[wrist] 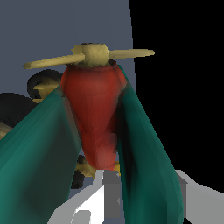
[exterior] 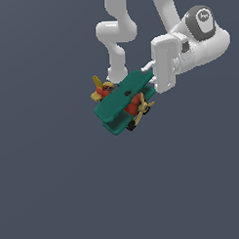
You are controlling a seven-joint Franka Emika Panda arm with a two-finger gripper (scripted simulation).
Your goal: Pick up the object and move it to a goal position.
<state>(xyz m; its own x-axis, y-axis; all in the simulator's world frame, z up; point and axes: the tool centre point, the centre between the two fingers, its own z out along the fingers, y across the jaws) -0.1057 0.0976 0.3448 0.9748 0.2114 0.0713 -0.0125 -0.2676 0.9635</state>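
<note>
My fingers [exterior: 150,75] pinch the toy plane's [exterior: 124,101] wing end, I think; it sticks out sideways from them.

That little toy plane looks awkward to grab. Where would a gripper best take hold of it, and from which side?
Probably on a wing edge, coming in from the wing tip. The toy plane has two flat, thin green wings, which suit flat fingers better than the rounded red body. The gripper already sits at the upper wing's end on the exterior view's right.

The white arm reaches in from above, its end effector [exterior: 148,75] clamped on the biplane's [exterior: 123,103] wing.
</note>
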